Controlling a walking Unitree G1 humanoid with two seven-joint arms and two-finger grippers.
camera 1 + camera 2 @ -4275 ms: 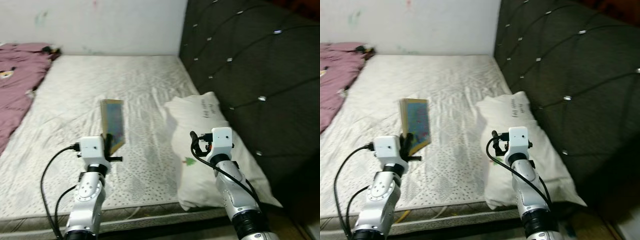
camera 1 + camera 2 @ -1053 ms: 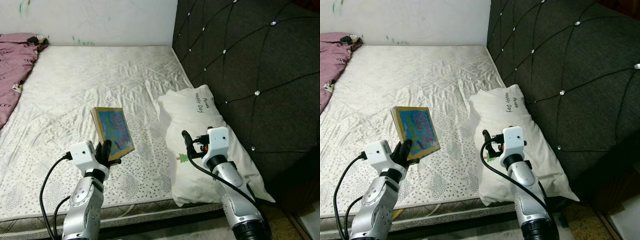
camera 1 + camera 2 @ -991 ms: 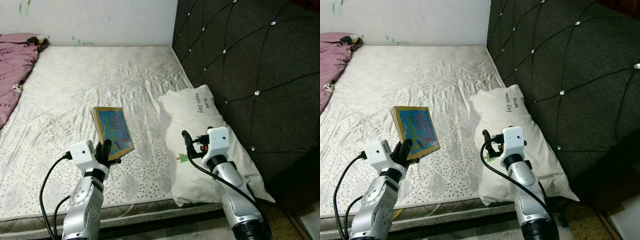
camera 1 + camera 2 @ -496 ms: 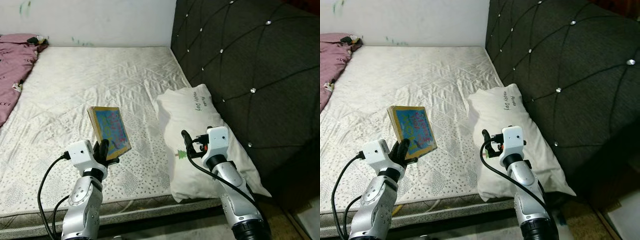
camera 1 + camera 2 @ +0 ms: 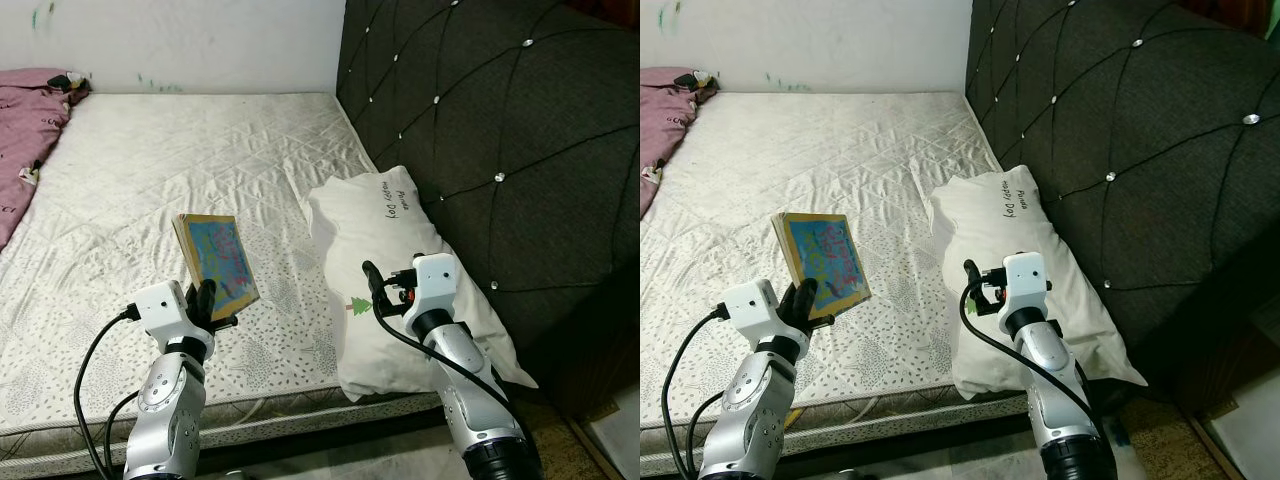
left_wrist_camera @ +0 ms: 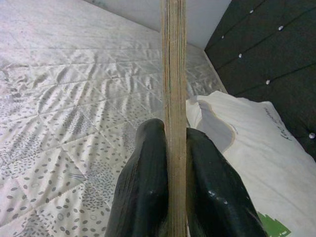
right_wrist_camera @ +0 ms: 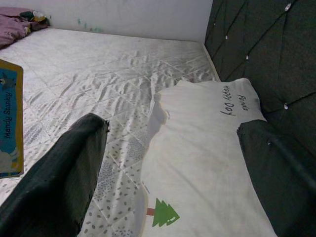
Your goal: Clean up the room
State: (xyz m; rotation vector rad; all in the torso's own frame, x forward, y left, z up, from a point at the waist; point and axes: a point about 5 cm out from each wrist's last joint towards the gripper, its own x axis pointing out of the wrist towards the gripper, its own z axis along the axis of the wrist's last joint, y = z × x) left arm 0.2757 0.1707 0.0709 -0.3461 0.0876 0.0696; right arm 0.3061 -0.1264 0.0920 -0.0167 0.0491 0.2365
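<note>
Left wrist view looks straight down the edge of a thin book [image 6: 173, 98], with the left gripper [image 6: 173, 163] jaws clamped on either side of it, the black fingers [image 6: 143, 182] pressed against both covers. From the head views, the left gripper [image 5: 205, 300] holds the book [image 5: 215, 262] upright and slightly tilted above the near edge of the bed [image 5: 200, 150], its colourful blue cover facing the robot. The right gripper [image 7: 168, 163] has its jaws spread wide apart and hovers above a white pillow [image 7: 207, 148] printed with a small green tree and handwriting. That pillow [image 5: 400, 260] lies along the bed's right edge against the dark tufted headboard [image 5: 500, 120]. A purple blanket [image 5: 25, 130] is bunched at the far left corner of the bed, by the white wall [image 5: 180, 40].
</note>
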